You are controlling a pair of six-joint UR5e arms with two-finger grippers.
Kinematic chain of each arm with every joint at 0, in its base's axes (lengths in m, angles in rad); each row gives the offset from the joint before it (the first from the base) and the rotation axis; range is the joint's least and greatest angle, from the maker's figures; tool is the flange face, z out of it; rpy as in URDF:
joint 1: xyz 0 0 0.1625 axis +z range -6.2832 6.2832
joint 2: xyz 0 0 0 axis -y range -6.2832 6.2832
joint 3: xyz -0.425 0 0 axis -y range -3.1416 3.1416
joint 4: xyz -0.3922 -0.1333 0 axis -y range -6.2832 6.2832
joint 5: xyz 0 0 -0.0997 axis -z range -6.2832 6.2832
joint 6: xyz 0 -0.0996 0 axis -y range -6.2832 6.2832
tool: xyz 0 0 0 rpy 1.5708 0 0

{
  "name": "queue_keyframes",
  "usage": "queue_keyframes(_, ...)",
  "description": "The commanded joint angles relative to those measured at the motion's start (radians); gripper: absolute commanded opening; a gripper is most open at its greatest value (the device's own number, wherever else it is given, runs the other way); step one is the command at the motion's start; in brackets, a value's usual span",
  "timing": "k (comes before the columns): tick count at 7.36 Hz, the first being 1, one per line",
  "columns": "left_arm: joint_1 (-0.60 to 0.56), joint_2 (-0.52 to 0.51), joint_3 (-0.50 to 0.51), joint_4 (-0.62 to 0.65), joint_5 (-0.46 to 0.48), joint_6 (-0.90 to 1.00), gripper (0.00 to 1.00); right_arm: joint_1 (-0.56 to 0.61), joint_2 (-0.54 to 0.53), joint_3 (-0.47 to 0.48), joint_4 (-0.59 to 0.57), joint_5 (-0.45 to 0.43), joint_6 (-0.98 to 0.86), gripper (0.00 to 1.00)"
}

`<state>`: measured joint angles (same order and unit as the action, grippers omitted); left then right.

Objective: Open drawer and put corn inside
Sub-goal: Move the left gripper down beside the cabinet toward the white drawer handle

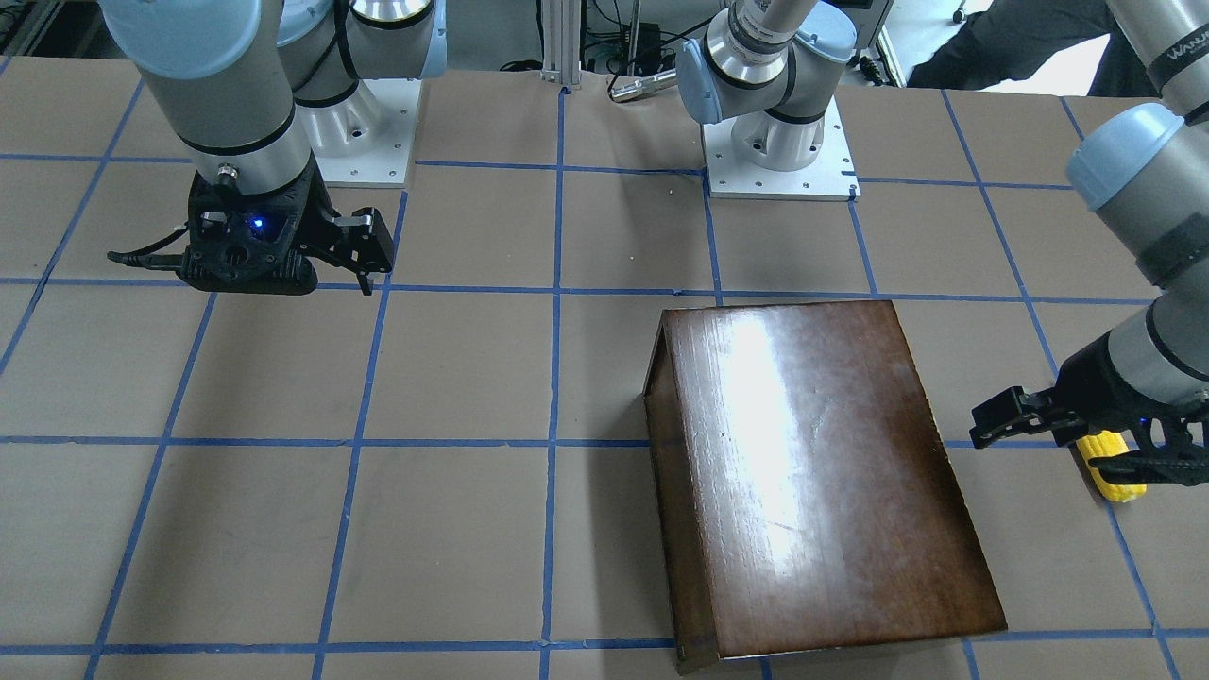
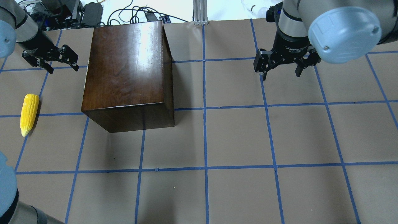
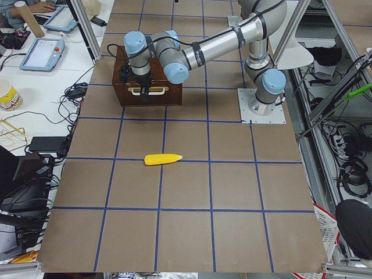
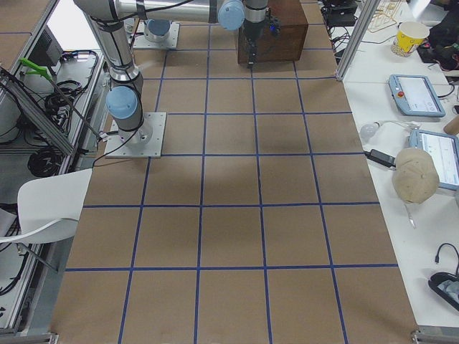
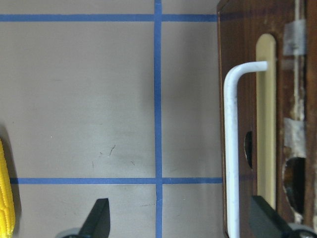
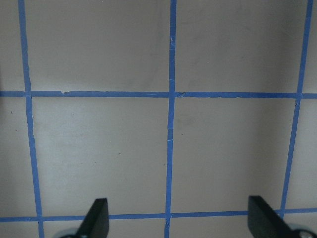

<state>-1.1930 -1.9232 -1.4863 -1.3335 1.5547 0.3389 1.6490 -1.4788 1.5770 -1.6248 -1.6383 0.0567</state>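
The dark-brown cabinet (image 2: 124, 62) stands on the table, also in the front-facing view (image 1: 812, 453). Its drawer (image 5: 292, 124) is shut. The worn front panel with a white handle (image 5: 229, 148) faces the table's left end (image 3: 152, 96). The yellow corn (image 2: 29, 114) lies on the table, left of the cabinet and apart from it. It also shows in the side view (image 3: 163, 158) and at the left wrist view's edge (image 5: 5, 198). My left gripper (image 2: 63, 69) is open and empty, hovering just in front of the drawer's handle (image 5: 181, 223). My right gripper (image 2: 280, 75) is open and empty over bare table (image 6: 181, 223).
The table is brown board with a grid of blue tape (image 2: 205, 109). The two arm bases (image 1: 779, 156) stand at the robot's edge. Desks with tablets and cables (image 3: 46, 52) lie beyond the table's far edge.
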Motion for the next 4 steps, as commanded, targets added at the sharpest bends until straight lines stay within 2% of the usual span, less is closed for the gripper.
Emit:
queue_keyframes(1,0.003,-0.011,-0.009,0.0,-0.021,-0.006,1.0,0.0,0.0,0.0,0.0,0.0,0.0,1.0)
queue_keyframes(4,0.004,-0.028,-0.008,0.0,-0.065,-0.005,1.0,0.0,0.0,0.0,0.0,0.0,0.0,1.0)
